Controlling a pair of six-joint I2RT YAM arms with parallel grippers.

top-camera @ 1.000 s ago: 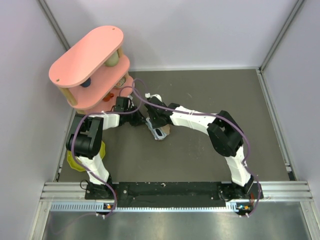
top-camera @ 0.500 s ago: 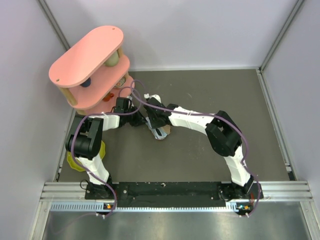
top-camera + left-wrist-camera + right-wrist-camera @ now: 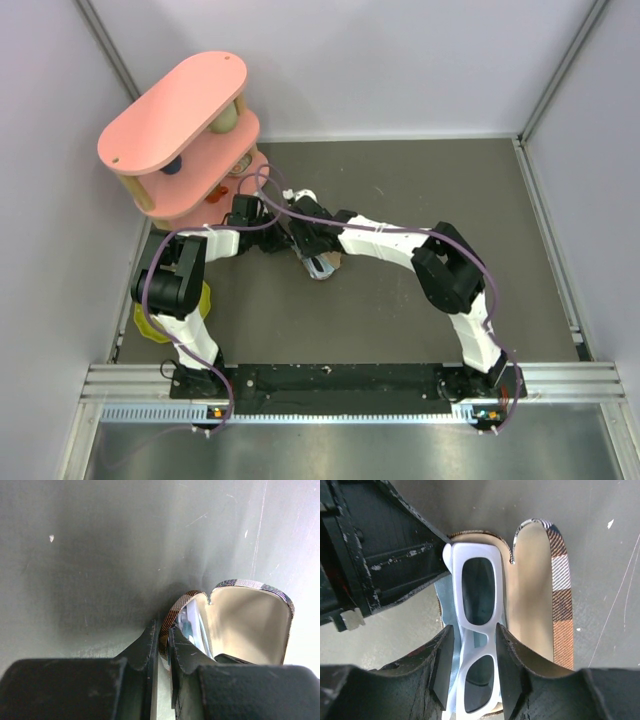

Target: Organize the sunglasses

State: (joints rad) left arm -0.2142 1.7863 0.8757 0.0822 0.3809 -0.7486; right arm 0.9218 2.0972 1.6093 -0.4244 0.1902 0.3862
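The white sunglasses (image 3: 479,587) with dark lenses lie in the open brown plaid case (image 3: 561,590), on a light blue cloth (image 3: 445,597). My right gripper (image 3: 474,630) is open and straddles their bridge; the right finger touches the frame and a small gap shows at the left pad. My left gripper (image 3: 162,635) is shut on the case's plaid rim (image 3: 172,617), and the case's pale inside (image 3: 250,622) is beside it. In the top view both grippers meet over the case (image 3: 325,268) at mid-table: left (image 3: 290,240), right (image 3: 316,258). The sunglasses are partly hidden there.
A pink three-tier shelf (image 3: 185,125) holding small objects stands at the back left, close behind the left arm. A yellow object (image 3: 148,318) lies at the left edge beside the left arm's base. Grey walls enclose the table on three sides.
My right gripper has shifted slightly left over the case. The left arm and the case have stayed put.
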